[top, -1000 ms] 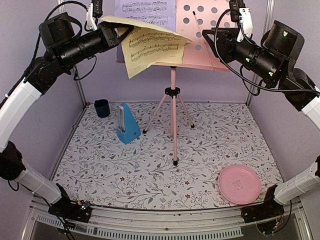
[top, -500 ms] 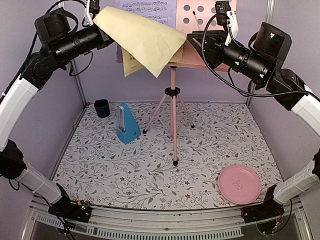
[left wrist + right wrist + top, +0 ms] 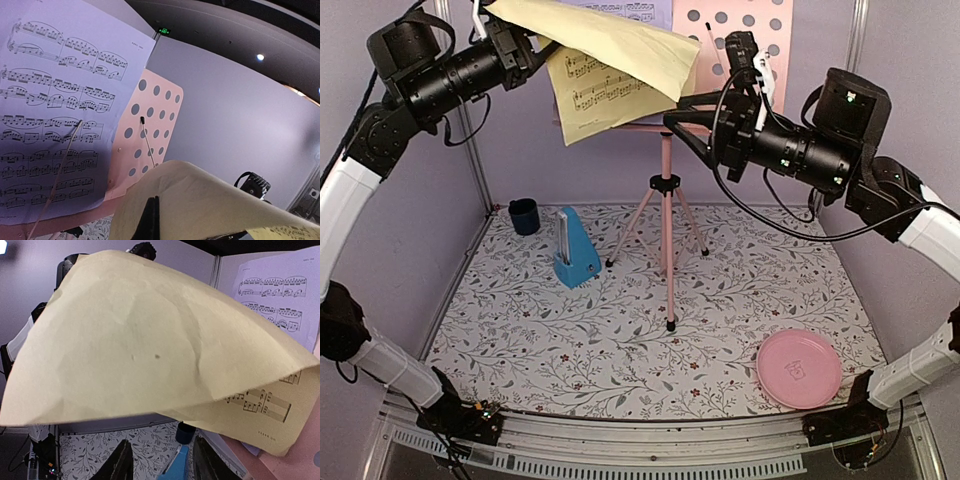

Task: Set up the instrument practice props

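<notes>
**Yellow sheet hangs folded just above the open right jaws**

The yellow music sheet (image 3: 620, 45) is in the air at the top of the overhead view, left of centre, and not resting on the pink music stand (image 3: 665, 180). The left gripper (image 3: 532, 50) holds it by its left-hand edge, jaws closed on the paper. In the left wrist view one dark finger (image 3: 150, 220) lies against the sheet at the bottom of the frame. From that grip the sheet's long axis runs rightward across the frame. The paper doubles over itself, blank back up and printed staves showing underneath.

The loose, folded end reaches toward the right gripper (image 3: 675, 110), which points left from centre right, just below and to the right of that end. This is the arm nearer the free edge. In the right wrist view the sheet fills the upper frame. The two fingers (image 3: 120, 462) stand partly apart at the bottom edge with nothing between them, so the jaws are open and, as far as I can tell, touch no paper. The sheet therefore lies above and ahead of these jaws. I judge the coming move needs them to rise to the lower flap.

The lavender music sheet (image 3: 50, 125) leans on the left half of the perforated desk (image 3: 745, 35), behind the yellow one. The blue metronome (image 3: 575, 250) stands on the table top, well apart from both grippers.
</notes>
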